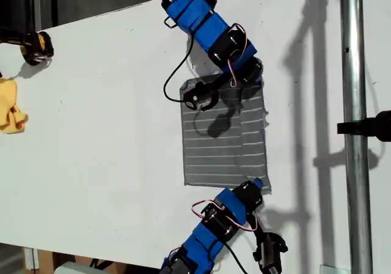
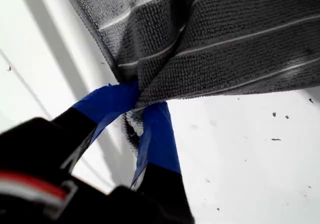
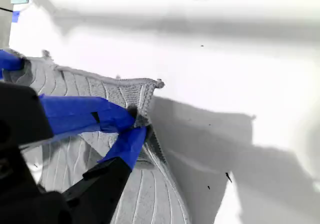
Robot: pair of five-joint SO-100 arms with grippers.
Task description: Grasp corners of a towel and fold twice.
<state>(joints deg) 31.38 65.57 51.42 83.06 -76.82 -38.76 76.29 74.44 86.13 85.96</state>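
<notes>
The towel (image 1: 214,145), grey with thin white stripes, lies on the white table (image 1: 104,164) right of centre in the exterior view. My first gripper (image 1: 256,78) (image 2: 140,101) reaches in from the exterior view's top. It is shut on the towel (image 2: 225,34) at its upper right corner, and the cloth bunches at the blue fingertips. My second gripper (image 1: 259,185) (image 3: 140,121) comes up from the exterior view's bottom. It is shut on the lower right corner (image 3: 154,84), with the towel (image 3: 145,199) lifted slightly there. My first gripper (image 3: 6,61) shows far along that edge.
A small yellow cloth (image 1: 9,112) and a black and yellow object (image 1: 36,48) sit at the exterior view's left. A vertical metal pole (image 1: 354,164) with a black clamp (image 1: 369,126) stands to the exterior view's right of the towel. A black cable (image 1: 174,78) loops beside the first arm.
</notes>
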